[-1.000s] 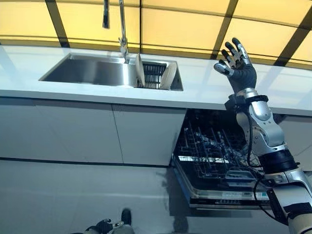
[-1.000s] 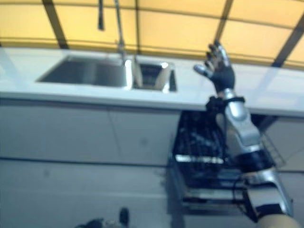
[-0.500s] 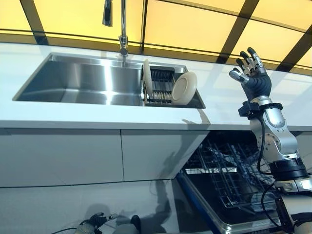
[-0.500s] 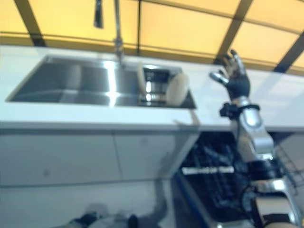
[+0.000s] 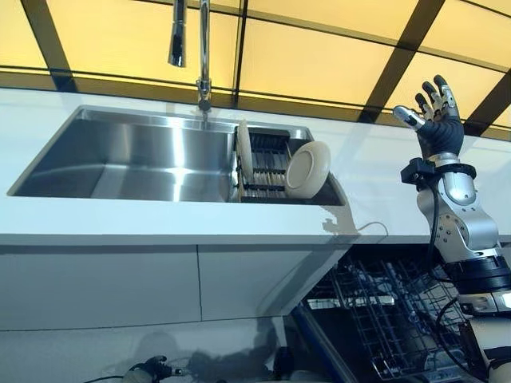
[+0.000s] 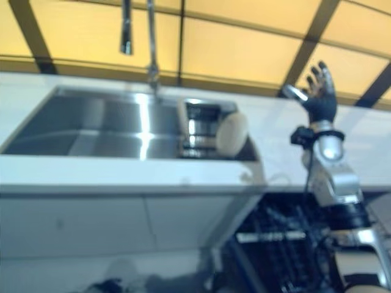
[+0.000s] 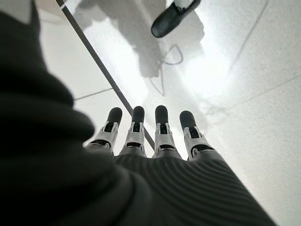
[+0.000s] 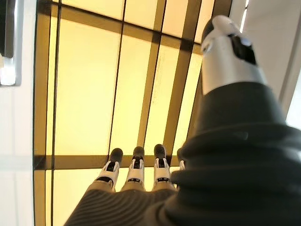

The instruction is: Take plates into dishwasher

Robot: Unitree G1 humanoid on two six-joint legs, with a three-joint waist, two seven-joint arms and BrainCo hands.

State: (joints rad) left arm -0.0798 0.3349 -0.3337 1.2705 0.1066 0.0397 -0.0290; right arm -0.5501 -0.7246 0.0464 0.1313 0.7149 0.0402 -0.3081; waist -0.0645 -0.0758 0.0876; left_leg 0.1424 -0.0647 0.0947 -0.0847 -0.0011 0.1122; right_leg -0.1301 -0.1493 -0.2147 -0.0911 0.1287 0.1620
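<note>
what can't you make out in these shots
- Dishwasher rack: cut off by the eye views' bottom edge, so its contents cannot be told.
- Drying rack in the sink: the two plates hide its lower slots.
- Left hand: its thumb is hidden behind the dark cover.

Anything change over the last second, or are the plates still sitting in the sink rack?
The whole view has shifted, so the camera moved, not the things. The right hand stays raised and open above the counter, holding nothing. Both plates, the upright one and the leaning one, remain in the rack in the sink. The left hand hangs open, low by the floor. The dishwasher stays open.
</note>
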